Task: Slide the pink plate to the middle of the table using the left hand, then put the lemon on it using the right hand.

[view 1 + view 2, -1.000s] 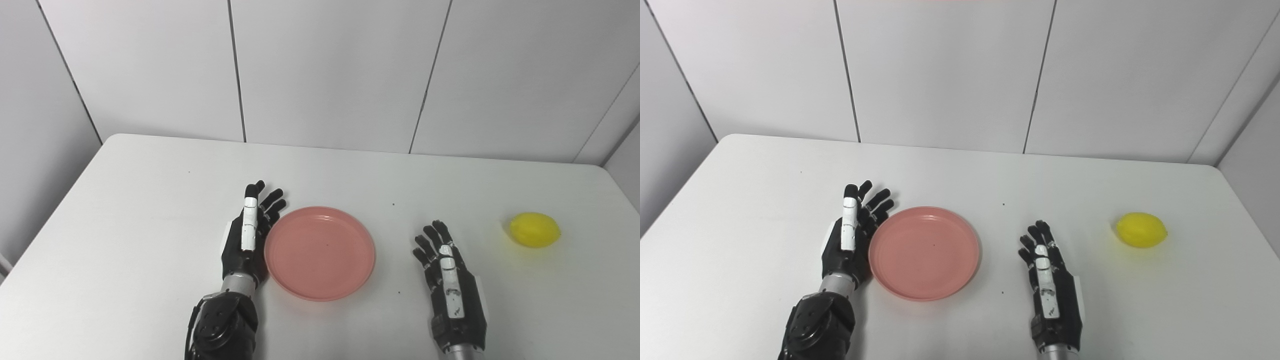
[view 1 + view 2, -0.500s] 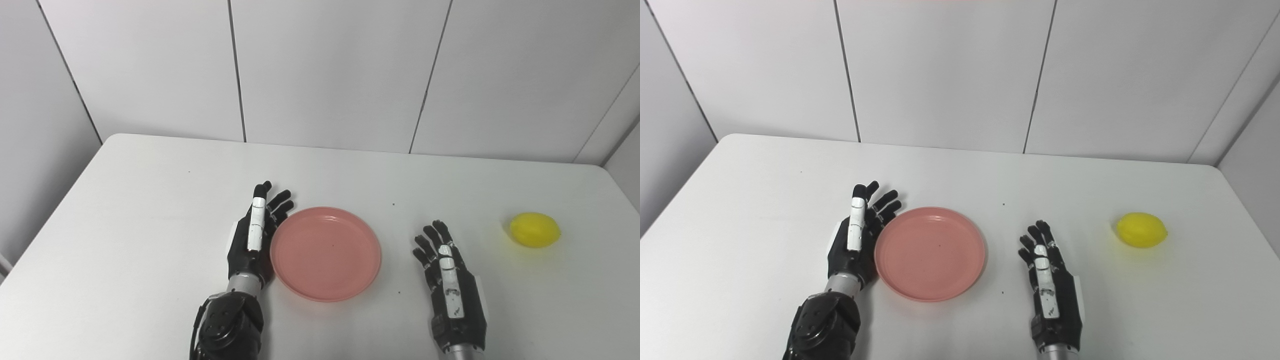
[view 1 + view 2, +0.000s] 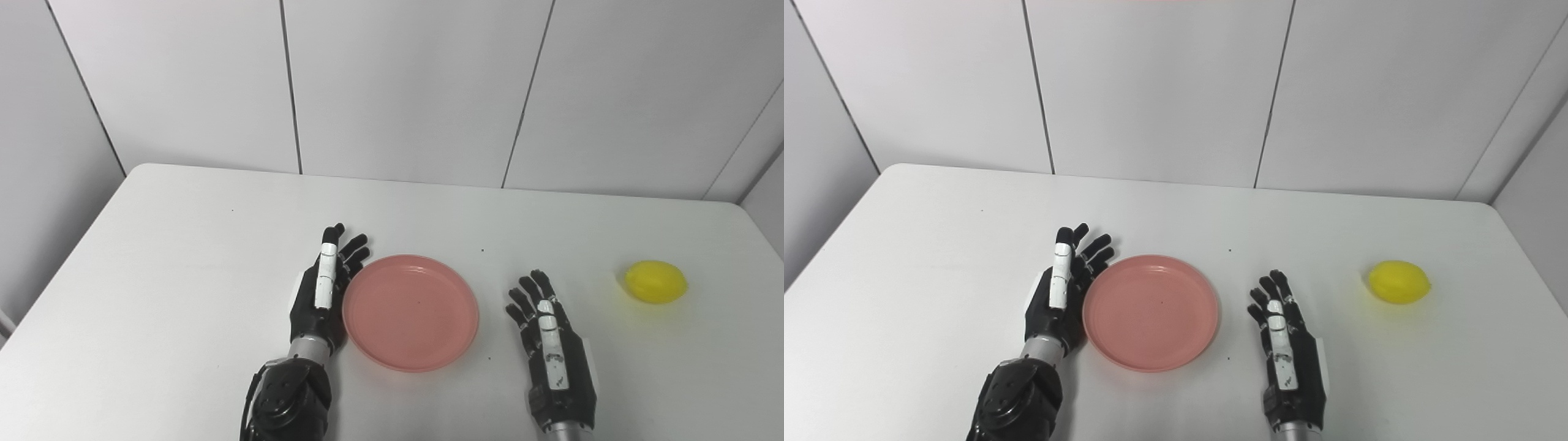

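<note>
Pink plate point(image 3: 410, 312) sits on the white table point(image 3: 184, 245), near the table's middle and toward its front edge, and it serves as the landmark for everything else.

Hard to make out: the left hand point(image 3: 320, 294) stands on edge along the plate's left rim, so its palm faces the plate and is turned away from the cameras; whether the palm or fingers actually press the rim or only lie just beside it cannot be told, though no gap shows between them. The thumb of that hand is in view along the top of the hand. Both forearms are cut off by the bottom edge of the pictures, and only the dark wrist housing of the left arm shows. A few tiny dark specks lie on the table around the plate; what they are cannot be told.

The plate is round and shallow, with a low raised rim, smooth and faintly glossy like plastic. The table top is matte white with rounded corners. Both hands are black, jointed, with white plates on the back. The lemon point(image 3: 655, 282) is bright yellow, oval, slightly dimpled.

The left hand's fingers are straight and slightly fanned, holding nothing, their tips reaching past the plate's far left rim. The right hand point(image 3: 551, 346) stands on edge to the right of the plate, clearly apart from it, fingers spread and empty. The lemon rests well right of the plate, beyond the right hand and untouched.
</note>
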`<action>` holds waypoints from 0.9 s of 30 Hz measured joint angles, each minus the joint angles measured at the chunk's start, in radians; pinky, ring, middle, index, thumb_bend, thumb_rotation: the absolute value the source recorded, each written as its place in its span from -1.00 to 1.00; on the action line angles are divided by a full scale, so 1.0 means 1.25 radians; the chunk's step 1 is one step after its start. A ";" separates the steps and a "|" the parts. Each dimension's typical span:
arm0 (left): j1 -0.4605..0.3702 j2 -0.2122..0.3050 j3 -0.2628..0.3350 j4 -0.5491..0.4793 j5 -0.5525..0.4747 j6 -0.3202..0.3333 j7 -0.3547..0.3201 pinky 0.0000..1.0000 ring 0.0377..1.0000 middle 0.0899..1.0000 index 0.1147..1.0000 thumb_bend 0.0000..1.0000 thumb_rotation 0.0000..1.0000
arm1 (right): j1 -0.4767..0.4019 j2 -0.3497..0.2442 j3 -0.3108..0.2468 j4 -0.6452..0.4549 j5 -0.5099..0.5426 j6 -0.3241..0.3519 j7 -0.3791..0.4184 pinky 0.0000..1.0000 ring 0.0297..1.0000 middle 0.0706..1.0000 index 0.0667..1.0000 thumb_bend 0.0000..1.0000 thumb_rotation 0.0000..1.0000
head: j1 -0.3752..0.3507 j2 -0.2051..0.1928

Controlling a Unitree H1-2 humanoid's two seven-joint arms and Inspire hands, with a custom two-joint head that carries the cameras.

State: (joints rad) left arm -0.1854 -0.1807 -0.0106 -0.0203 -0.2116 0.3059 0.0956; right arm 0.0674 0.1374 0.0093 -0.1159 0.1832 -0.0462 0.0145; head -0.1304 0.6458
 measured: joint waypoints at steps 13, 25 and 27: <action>-0.013 0.000 0.019 0.021 -0.018 -0.005 -0.004 0.85 0.67 0.61 0.82 0.61 0.69 | -0.021 0.010 -0.019 0.021 -0.077 -0.035 -0.061 0.77 0.70 0.65 0.64 0.51 0.50 | -0.109 -0.018; -0.028 0.001 0.032 0.054 -0.031 -0.037 -0.028 0.94 0.72 0.64 0.85 0.63 0.68 | -0.035 0.008 -0.018 0.028 -0.133 -0.043 -0.090 0.61 0.63 0.62 0.62 0.38 0.43 | -0.167 -0.034; -0.029 0.001 0.032 0.055 -0.031 -0.039 -0.030 0.98 0.73 0.65 0.86 0.63 0.69 | -0.035 0.008 -0.019 0.028 -0.135 -0.044 -0.091 0.60 0.62 0.62 0.63 0.36 0.44 | -0.169 -0.036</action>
State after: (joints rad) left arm -0.2212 -0.1795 0.0296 0.0490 -0.2503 0.2566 0.0576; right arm 0.0237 0.1469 -0.0141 -0.0806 0.0139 -0.1012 -0.0991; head -0.3421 0.6013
